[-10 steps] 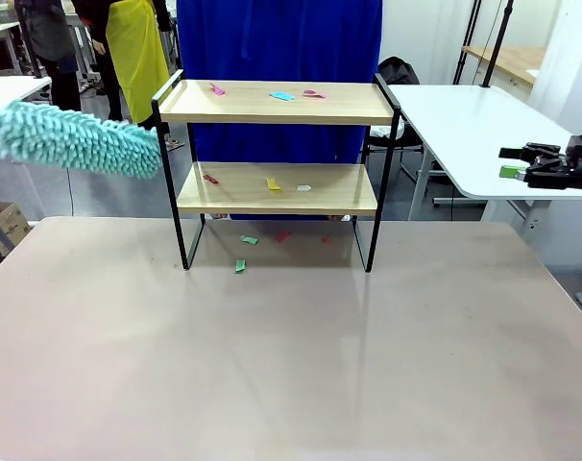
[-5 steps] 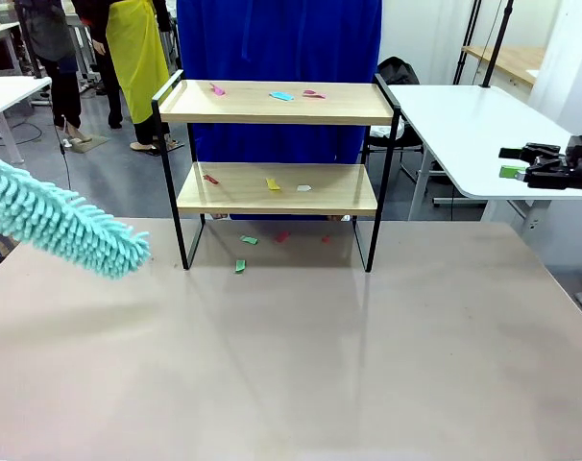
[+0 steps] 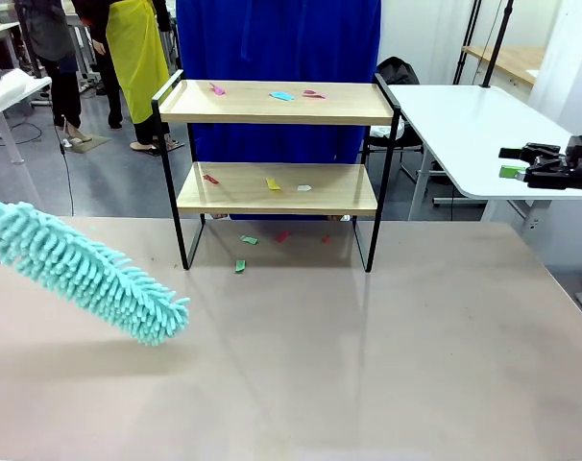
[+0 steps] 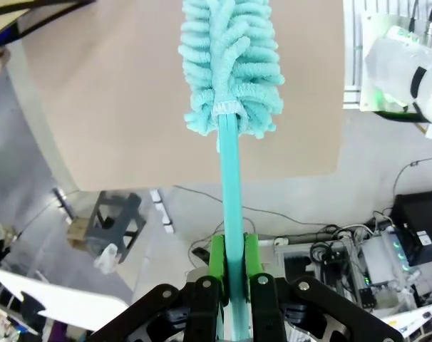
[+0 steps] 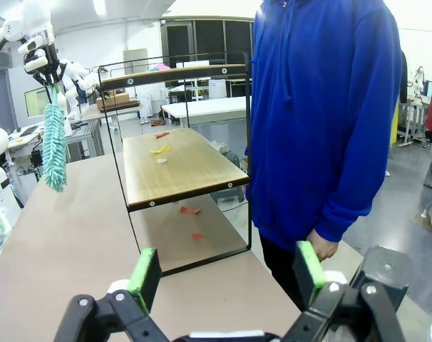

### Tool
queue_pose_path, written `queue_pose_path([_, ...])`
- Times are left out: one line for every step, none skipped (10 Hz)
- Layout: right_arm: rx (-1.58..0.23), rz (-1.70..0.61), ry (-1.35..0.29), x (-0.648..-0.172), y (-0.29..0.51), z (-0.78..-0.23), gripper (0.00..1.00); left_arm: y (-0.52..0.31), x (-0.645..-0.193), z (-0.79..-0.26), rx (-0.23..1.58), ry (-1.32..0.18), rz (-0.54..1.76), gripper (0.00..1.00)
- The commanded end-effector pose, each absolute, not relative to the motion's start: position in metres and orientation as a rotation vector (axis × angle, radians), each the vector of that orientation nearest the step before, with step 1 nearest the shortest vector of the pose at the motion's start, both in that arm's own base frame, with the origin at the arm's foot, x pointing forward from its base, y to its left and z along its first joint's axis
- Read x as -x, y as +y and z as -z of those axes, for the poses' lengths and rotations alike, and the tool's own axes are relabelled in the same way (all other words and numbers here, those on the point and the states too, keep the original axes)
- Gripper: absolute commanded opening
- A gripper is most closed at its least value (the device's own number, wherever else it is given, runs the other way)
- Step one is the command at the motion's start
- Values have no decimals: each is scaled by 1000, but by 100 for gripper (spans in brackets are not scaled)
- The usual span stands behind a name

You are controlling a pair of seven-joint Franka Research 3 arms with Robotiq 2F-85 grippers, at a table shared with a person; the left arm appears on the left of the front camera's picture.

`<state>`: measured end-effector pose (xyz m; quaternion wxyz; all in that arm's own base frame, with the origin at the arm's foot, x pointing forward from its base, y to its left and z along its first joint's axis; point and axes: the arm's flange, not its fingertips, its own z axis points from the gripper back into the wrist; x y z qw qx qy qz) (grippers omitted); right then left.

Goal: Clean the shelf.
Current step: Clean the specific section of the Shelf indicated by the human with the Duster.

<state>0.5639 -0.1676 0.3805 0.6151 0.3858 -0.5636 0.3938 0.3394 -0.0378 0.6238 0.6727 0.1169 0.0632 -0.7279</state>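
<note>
Beige table (image 3: pixel 387 365) — two-board, black-framed shelf (image 3: pixel 339 188), scrap-littered; teal duster (image 3: pixel 89 274) in left pincer (image 4: pixel 233 260)

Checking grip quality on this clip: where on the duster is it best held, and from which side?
By the thin bare handle behind the fluffy head, from the tail end, pads on opposite sides. The left hand grips the duster so now; the soft head would give no firm hold.

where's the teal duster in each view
Front view: duster at lower left, slanting above the beige table, nearer the camera than the shelf.
Left wrist view: duster runs up the centre, its handle clamped in the left gripper.
Right wrist view: duster at far left, hanging head down, left of the shelf.
Shared landmark: the beige table.
</note>
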Motion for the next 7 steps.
queue_pose_path([-885,-905,-1287,-564,-166,-384,100,-38,-347,-622,-328,64,1669,13])
queue_pose_path([-885,-905,-1287,-564,-166,-384,100,-38,-339,-624,-263,142,1639,13])
queue_pose_path([-885,-905,-1287,-564,-166,-384,100,-38,-339,-624,-263,142,1639,13])
queue_pose_path([-885,-905,-1287,-564,-166,-384,100,-38,-339,-624,-263,142,1639,13])
queue_pose_path([-885,-905,-1287,-564,-166,-384,100,-38,-339,-624,-263,142,1639,13])
queue_pose_path([-885,-905,-1287,-564,-166,-384,100,-38,-339,-624,-263,142,1639,13])
queue_pose_path([-885,-905,-1287,-564,-166,-384,100,-38,-339,-624,-263,142,1639,13])
